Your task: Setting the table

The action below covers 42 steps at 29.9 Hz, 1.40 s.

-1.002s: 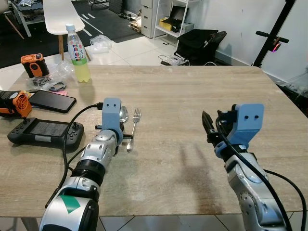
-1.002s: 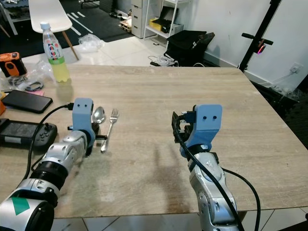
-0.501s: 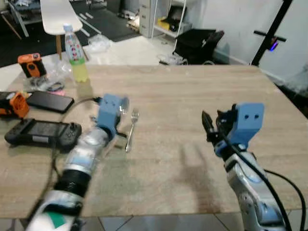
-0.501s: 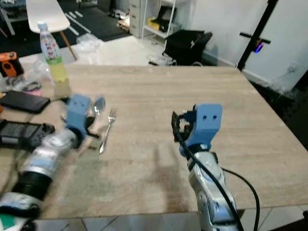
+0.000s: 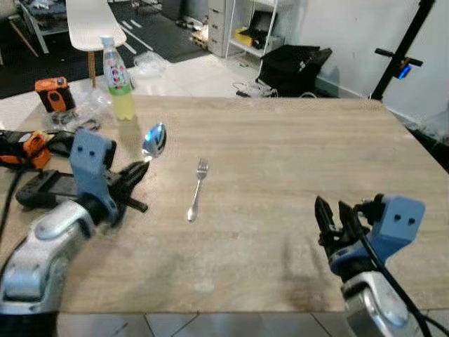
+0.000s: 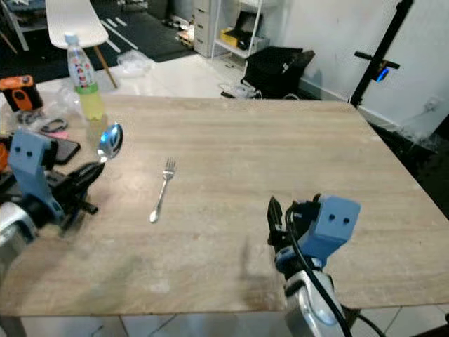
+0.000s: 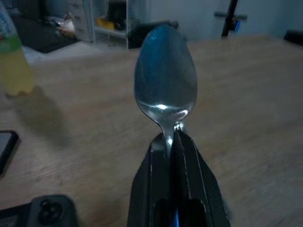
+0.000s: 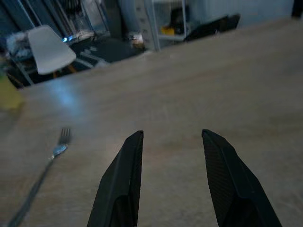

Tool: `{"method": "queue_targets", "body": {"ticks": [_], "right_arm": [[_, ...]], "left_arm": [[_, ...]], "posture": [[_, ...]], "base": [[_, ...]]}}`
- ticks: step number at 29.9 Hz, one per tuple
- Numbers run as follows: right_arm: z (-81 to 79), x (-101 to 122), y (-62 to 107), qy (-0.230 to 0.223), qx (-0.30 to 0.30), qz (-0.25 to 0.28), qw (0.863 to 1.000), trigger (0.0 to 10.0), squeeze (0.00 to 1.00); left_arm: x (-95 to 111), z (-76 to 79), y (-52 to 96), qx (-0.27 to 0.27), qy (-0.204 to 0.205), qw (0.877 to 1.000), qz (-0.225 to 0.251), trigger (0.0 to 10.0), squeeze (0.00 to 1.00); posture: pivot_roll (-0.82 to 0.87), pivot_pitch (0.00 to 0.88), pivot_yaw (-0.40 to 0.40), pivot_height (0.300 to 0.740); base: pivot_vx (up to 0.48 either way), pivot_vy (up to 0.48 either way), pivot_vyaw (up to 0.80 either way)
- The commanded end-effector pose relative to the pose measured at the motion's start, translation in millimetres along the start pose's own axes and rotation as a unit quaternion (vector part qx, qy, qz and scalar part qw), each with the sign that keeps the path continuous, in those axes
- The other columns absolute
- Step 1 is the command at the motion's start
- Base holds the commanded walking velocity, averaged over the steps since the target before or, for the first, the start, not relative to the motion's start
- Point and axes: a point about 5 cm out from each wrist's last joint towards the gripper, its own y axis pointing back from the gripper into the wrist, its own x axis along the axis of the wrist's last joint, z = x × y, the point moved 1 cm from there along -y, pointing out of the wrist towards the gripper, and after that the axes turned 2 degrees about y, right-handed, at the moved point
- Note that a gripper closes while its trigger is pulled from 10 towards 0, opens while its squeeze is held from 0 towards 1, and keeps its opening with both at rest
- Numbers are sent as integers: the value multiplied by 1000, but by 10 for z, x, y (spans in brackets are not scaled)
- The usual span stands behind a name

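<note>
Left wrist view gives the clearest look: the left gripper [image 7: 173, 142] has its fingers [image 7: 189, 165] pinched tight on the handle of a spoon [image 7: 164, 90], bowl sticking straight out past the tips and catching some light. From where I'm standing, that spoon [image 5: 153, 140] is held up in the air, off the counter [image 5: 280, 147], bowl tilted upward, with the left gripper [image 5: 133, 179] hovering over the counter's left part.

Using the fork [image 5: 196, 189] as the landmark: it lies flat on the wood, tines pointing toward the far edge, roughly mid-counter. The spoon is up and to the left of it, clearly apart. The right gripper [image 5: 333, 217] sits to the fork's right and nearer the front edge, well apart from it. Its fingers [image 8: 125, 179] are spread with nothing between them, and you can see the fork [image 8: 45, 165] off ahead of them in the right wrist view.

Further out from the fork, toward the far left corner, there's a bottle [image 5: 118, 77] of yellowish drink standing upright. Left of the fork, past the left gripper, is a dark game controller [image 5: 42, 188], partly hidden by the arm, and an orange gadget [image 5: 55, 93] sits beyond it near the bottle. A white chair [image 5: 91, 24] stands on the floor behind the counter.
</note>
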Motion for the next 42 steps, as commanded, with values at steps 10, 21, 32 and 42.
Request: {"method": "queue_targets", "body": {"ticks": [10,21,32,42], "right_arm": [[63,-35,-79,18,-16,-4,1000,10000,0],[68,-70,-51,20,-24,-9,999,10000,0],[123,-71,-52,18,-38,-8,999,10000,0],[141,-68,-63,21,-41,-6,999,10000,0]], "left_arm": [[-45,26,-88,15,-2,1000,-8,10000,0],[-80,115,-162,19,4,1000,-11,10000,0],[-102,146,-228,13,-3,1000,-14,10000,0],[-91,169,-272,6,-5,1000,-13,10000,0]], "posture": [[29,46,28,740],[12,48,39,740],[7,56,49,740],[6,61,52,740]], "base": [[0,0,0],[0,0,-772],[0,0,-800],[0,0,-800]]}}
